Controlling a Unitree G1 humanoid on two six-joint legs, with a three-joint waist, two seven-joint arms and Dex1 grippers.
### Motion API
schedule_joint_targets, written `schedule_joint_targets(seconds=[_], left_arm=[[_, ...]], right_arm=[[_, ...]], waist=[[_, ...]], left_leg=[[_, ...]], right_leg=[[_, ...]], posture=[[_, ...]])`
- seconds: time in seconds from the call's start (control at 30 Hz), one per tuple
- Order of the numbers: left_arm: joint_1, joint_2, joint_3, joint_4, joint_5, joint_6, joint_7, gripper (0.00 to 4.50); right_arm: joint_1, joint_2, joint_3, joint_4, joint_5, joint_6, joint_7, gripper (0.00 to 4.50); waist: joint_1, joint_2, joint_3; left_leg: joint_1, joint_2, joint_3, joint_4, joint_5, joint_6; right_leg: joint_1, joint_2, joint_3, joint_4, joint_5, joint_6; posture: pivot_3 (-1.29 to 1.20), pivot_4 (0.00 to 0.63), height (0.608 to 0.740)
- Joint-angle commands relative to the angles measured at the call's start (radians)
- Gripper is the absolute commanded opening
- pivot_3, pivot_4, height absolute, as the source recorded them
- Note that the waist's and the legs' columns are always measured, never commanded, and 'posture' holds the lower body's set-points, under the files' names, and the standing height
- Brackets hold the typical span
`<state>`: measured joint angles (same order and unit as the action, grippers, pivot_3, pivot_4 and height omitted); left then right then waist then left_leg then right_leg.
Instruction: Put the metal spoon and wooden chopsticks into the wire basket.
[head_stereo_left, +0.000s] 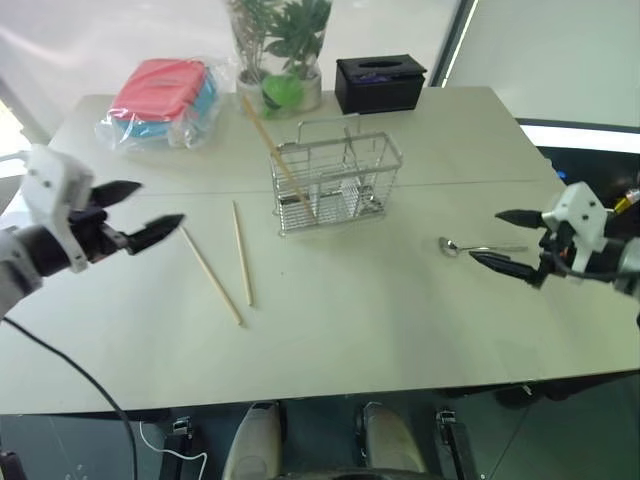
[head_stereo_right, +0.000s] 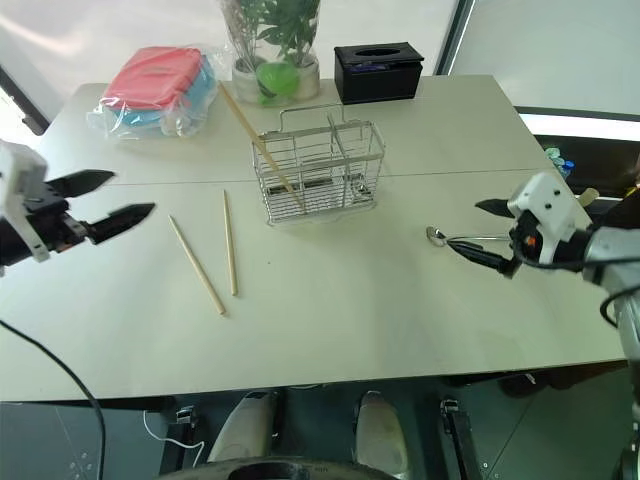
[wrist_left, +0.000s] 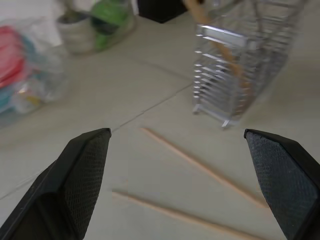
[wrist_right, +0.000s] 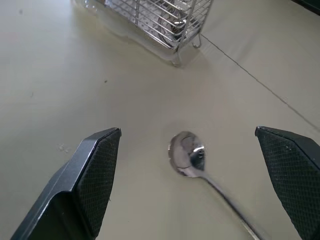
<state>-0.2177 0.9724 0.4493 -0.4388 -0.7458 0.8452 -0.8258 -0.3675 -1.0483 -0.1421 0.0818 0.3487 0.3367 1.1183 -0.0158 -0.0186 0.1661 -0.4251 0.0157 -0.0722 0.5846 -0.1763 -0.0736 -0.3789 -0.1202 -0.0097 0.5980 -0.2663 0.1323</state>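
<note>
Right of the wire basket (head_stereo_left: 335, 180) — metal spoon (head_stereo_left: 462, 247), flat on table (head_stereo_left: 400, 330)

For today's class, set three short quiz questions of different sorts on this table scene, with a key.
1. True or false: one chopstick already leans in the basket.
2. How many chopsticks lie flat on the table?
3. Multiple choice: the spoon lies nearest to A) the left end effector B) the right end effector C) the tissue box.

Key: 1 true. 2 two, one beside the other, left of the basket. 3 B; both end effectors are open and hold nothing.
</note>
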Motion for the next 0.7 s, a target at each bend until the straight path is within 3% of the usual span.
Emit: schedule_joint_targets(seconds=[0.03, 0.2, 0.43, 0.7], left_arm=[[-0.048, 0.038, -0.032, -0.030, -0.069, 0.017, -0.069, 4.50], [-0.075, 0.064, -0.063, -0.046, -0.117, 0.028, -0.120, 4.50], [-0.023, 0.103, -0.048, -0.088, -0.144, 0.033, -0.186, 4.50], [0.011, 0.129, -0.049, -0.125, -0.150, 0.026, -0.210, 4.50]], right_arm=[[-0.143, -0.020, 0.115, 0.167, -0.104, -0.105, 0.119, 4.45], [-0.363, 0.018, 0.266, 0.465, -0.262, -0.256, 0.214, 4.45], [-0.637, 0.125, 0.441, 0.905, -0.513, -0.493, 0.194, 4.45], [-0.754, 0.209, 0.512, 1.138, -0.661, -0.594, 0.144, 4.45]], waist=[[-0.002, 0.000, 0.000], [-0.003, 0.000, 0.001], [-0.007, 0.000, 0.001], [-0.004, 0.000, 0.001]], left_leg=[[0.000, 0.000, 0.000, 0.000, 0.000, 0.000], [0.000, 0.000, 0.004, -0.002, 0.000, 0.000], [0.001, 0.000, 0.006, -0.002, 0.001, -0.001], [0.002, 0.000, 0.007, -0.004, 0.002, -0.003]], right_leg=[[0.000, 0.000, 0.000, 0.000, 0.000, 0.000], [-0.003, 0.001, 0.004, 0.002, 0.000, 0.001], [-0.004, 0.001, 0.006, 0.003, 0.000, 0.001], [-0.007, 0.001, 0.007, 0.007, 0.002, 0.004]], posture=[[0.00, 0.150, 0.715], [0.00, 0.150, 0.715], [0.00, 0.150, 0.715], [0.00, 0.150, 0.715]])
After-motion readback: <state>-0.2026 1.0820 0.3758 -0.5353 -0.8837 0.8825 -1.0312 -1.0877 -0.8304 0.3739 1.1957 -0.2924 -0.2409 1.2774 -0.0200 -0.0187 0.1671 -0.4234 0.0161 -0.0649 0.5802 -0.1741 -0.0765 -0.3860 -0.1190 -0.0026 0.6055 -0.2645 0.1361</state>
